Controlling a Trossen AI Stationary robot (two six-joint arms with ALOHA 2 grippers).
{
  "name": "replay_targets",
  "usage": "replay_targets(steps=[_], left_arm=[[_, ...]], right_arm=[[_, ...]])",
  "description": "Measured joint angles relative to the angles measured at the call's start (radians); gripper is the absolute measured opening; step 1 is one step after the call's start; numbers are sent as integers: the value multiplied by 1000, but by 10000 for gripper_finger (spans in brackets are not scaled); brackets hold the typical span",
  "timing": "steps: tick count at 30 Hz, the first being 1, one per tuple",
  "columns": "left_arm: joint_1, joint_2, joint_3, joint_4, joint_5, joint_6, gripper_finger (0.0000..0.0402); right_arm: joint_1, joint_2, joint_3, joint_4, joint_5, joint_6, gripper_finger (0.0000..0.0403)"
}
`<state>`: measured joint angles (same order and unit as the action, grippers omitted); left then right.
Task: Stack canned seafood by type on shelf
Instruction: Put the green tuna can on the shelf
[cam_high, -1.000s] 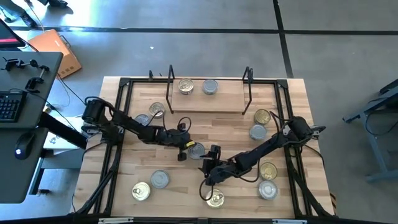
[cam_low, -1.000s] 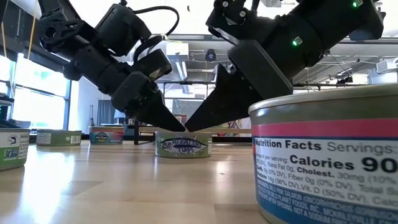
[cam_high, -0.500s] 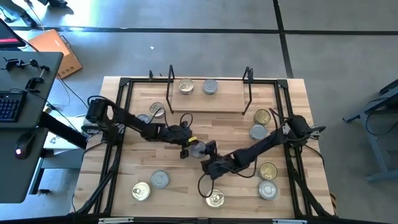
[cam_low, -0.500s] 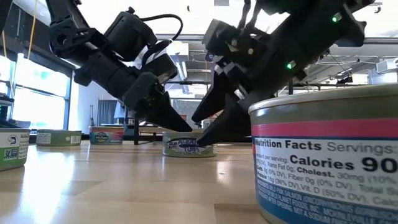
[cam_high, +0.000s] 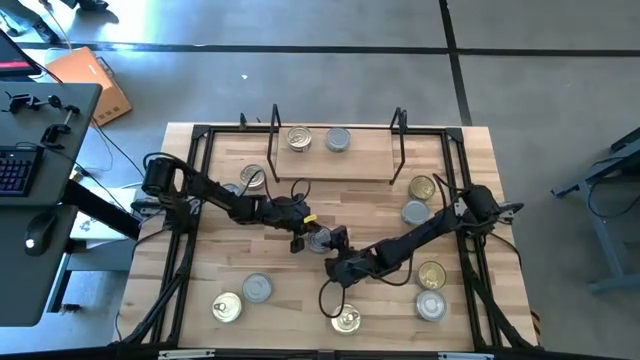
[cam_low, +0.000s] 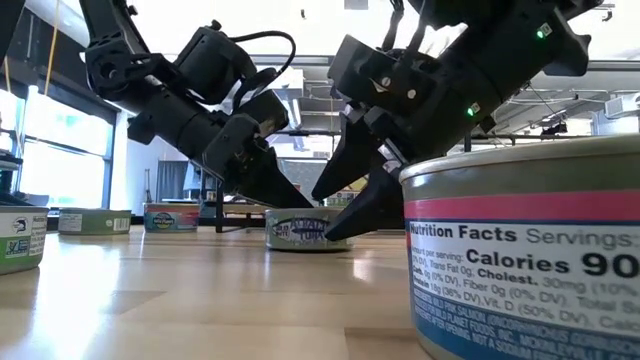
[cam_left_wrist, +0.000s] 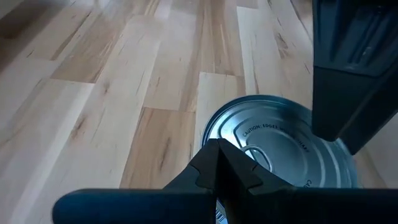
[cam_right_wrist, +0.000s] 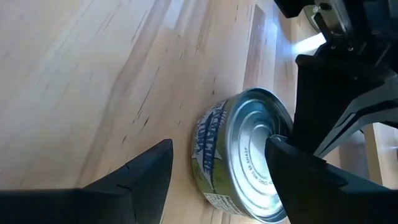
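Mid-table, short of the shelf (cam_high: 335, 160), the silver-lidded tin (cam_high: 319, 240) sits between the right gripper (cam_right_wrist: 214, 171)'s spread fingers, the left gripper (cam_left_wrist: 224, 168) pinched shut over its lid; rigid, slick, best squeezed across its wall.

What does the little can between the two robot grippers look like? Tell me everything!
The can is short, round, shiny metal, with a silver ringed lid and a green-and-blue paper label around its side. It sits flat on the wooden table, near the middle. The shut left gripper presses its lid, while the open right gripper straddles it.
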<state>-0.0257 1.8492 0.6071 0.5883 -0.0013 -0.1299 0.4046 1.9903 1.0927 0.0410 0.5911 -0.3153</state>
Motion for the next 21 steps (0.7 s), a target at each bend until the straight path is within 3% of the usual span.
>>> replay_targets(steps=[21], left_arm=[[27, 0, 0, -2, 33, 1, 0]], right_arm=[[-45, 0, 0, 1, -20, -95, 250]])
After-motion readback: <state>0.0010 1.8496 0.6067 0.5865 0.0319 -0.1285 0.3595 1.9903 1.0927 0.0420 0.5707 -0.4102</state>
